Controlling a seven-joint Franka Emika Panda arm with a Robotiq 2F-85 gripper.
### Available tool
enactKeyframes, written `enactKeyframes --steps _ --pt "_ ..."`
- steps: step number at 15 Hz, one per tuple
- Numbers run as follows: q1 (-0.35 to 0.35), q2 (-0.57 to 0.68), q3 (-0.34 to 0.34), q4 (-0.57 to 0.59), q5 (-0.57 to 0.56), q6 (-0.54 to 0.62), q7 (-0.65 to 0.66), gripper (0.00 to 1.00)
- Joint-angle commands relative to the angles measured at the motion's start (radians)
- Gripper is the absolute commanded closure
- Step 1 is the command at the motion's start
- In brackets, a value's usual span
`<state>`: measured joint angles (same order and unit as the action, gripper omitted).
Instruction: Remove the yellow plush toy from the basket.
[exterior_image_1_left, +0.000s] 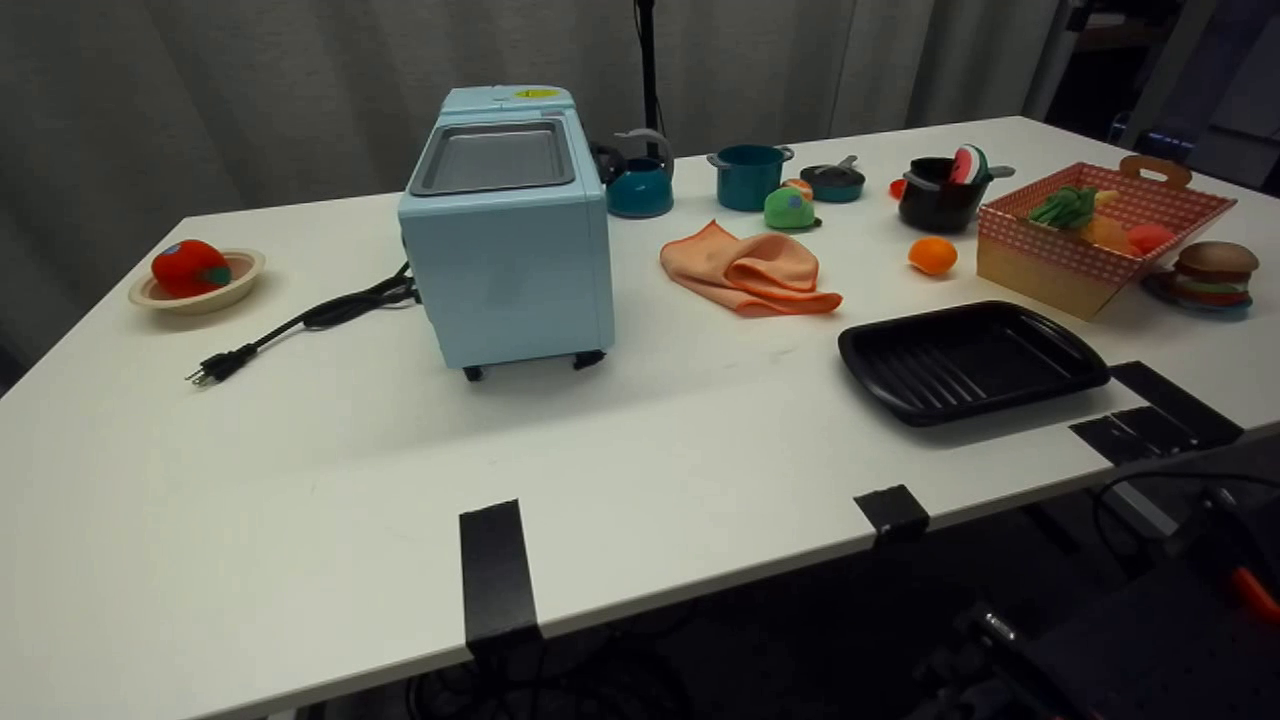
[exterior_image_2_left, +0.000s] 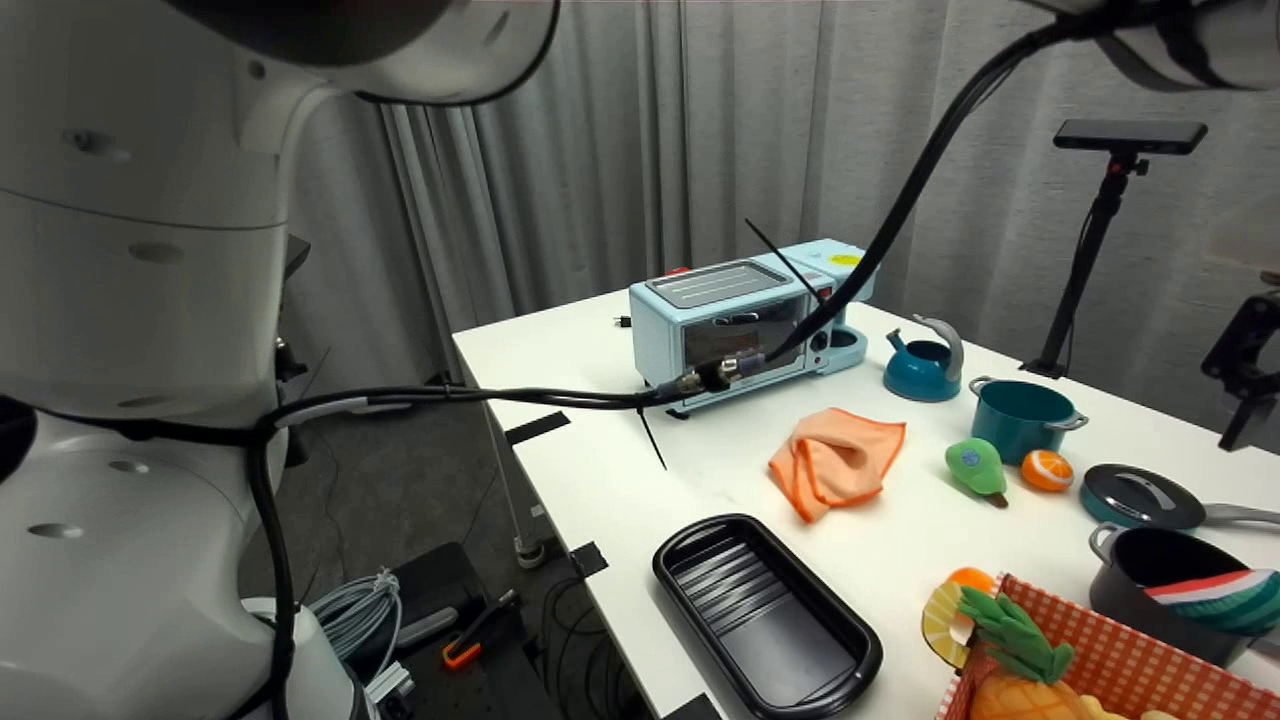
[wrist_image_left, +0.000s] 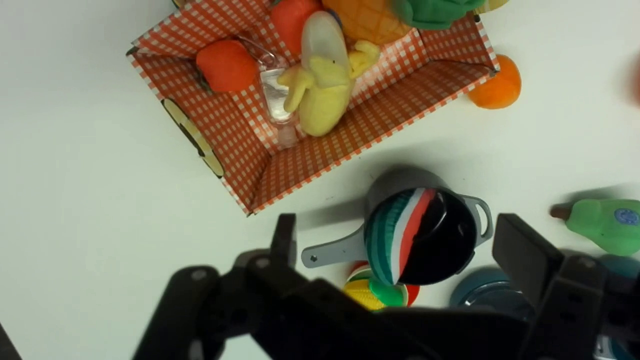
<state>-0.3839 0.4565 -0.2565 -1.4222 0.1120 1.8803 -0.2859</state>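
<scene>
The yellow plush toy (wrist_image_left: 325, 100), shaped like a half-peeled banana, lies inside the red-checkered basket (wrist_image_left: 390, 107) in the wrist view. A bit of the toy (exterior_image_1_left: 1106, 198) shows in an exterior view behind the pineapple's leaves. The basket (exterior_image_1_left: 1035, 272) stands at the right of the table, and its near corner (exterior_image_2_left: 1150, 640) shows in an exterior view. My gripper (wrist_image_left: 395, 235) is open, with nothing between its fingers. It is above the table beside the basket, over the black pot. Part of the gripper (exterior_image_2_left: 1245, 375) shows at the right edge of an exterior view.
A pineapple (wrist_image_left: 367, 20) and red toys (wrist_image_left: 227, 66) share the basket. The black pot (wrist_image_left: 440, 240) holding a watermelon slice stands beside it. An orange ball (wrist_image_left: 497, 85), black tray (exterior_image_1_left: 975, 360), orange cloth (exterior_image_1_left: 750, 270) and blue toaster oven (exterior_image_1_left: 515, 260) are on the table.
</scene>
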Motion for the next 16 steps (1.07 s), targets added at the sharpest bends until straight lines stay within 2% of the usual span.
enactKeyframes --steps 1,6,16 --pt "-0.054 0.108 0.039 0.104 0.027 -0.073 -0.015 0.00" --pt "-0.078 0.230 0.067 0.162 0.013 -0.133 -0.012 0.00" --pt "-0.068 0.404 0.075 0.226 -0.032 -0.211 0.009 0.00"
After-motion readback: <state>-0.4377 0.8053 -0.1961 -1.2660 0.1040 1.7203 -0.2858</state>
